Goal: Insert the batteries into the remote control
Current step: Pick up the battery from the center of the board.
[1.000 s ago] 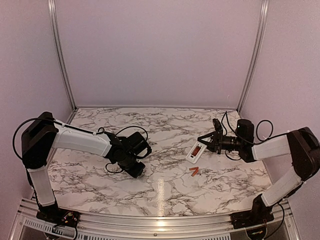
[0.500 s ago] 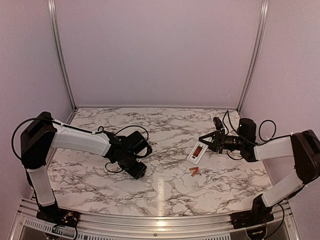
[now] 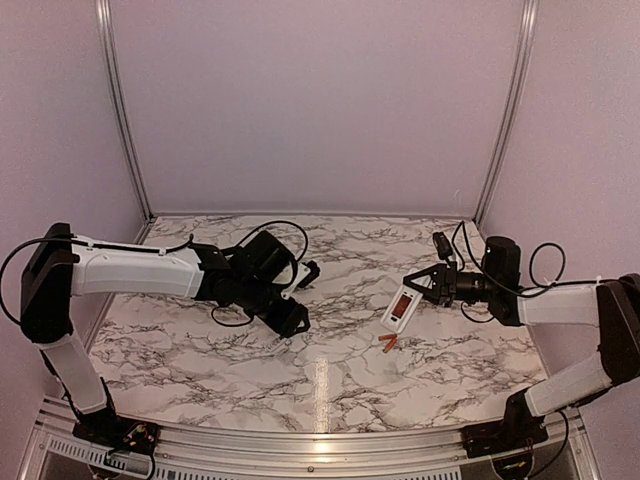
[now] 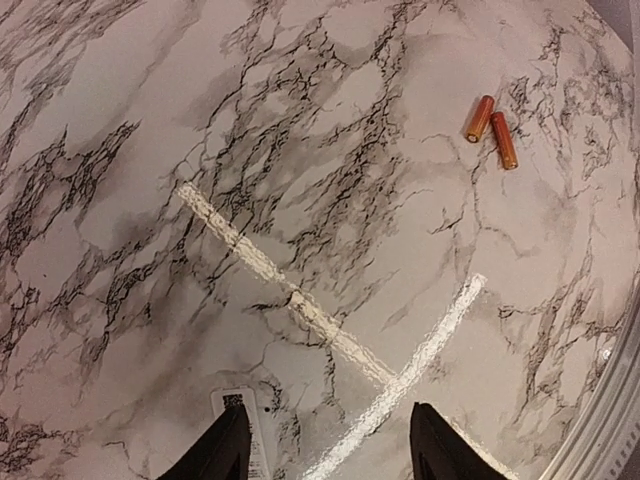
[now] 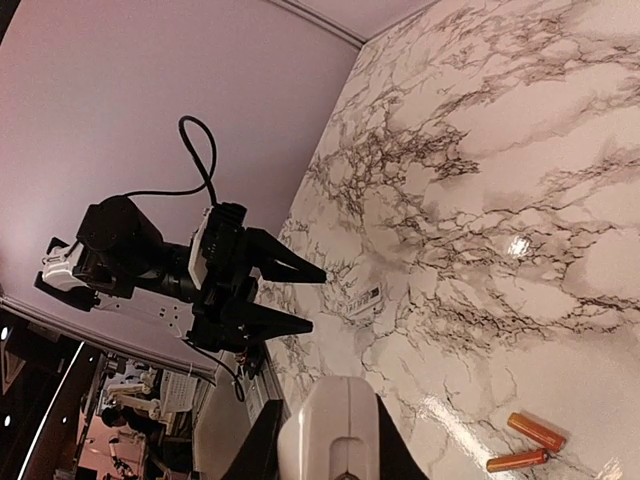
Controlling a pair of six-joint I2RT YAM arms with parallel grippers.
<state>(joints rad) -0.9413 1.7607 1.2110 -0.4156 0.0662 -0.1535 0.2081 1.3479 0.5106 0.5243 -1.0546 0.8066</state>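
The white remote control (image 3: pixel 402 307) hangs tilted over the table's right side, with my right gripper (image 3: pixel 418 288) shut on one end. In the right wrist view the remote (image 5: pixel 335 430) fills the space between the jaws of that gripper (image 5: pixel 335 462). Two orange batteries (image 3: pixel 388 342) lie side by side on the marble just in front of it, also in the left wrist view (image 4: pixel 492 130) and the right wrist view (image 5: pixel 525 445). My left gripper (image 3: pixel 305 297) hovers open left of centre, holding nothing (image 4: pixel 330 445).
A small white flat cover piece (image 4: pixel 245 430) with a printed label lies on the marble beside my left gripper's finger, also seen from the right wrist (image 5: pixel 362 298). The table's metal front rail (image 3: pixel 320 440) runs along the near edge.
My left gripper has opened, risen and swung right and away from the near edge, leaving the cover piece on the table. The right gripper drifted slightly right with the remote.
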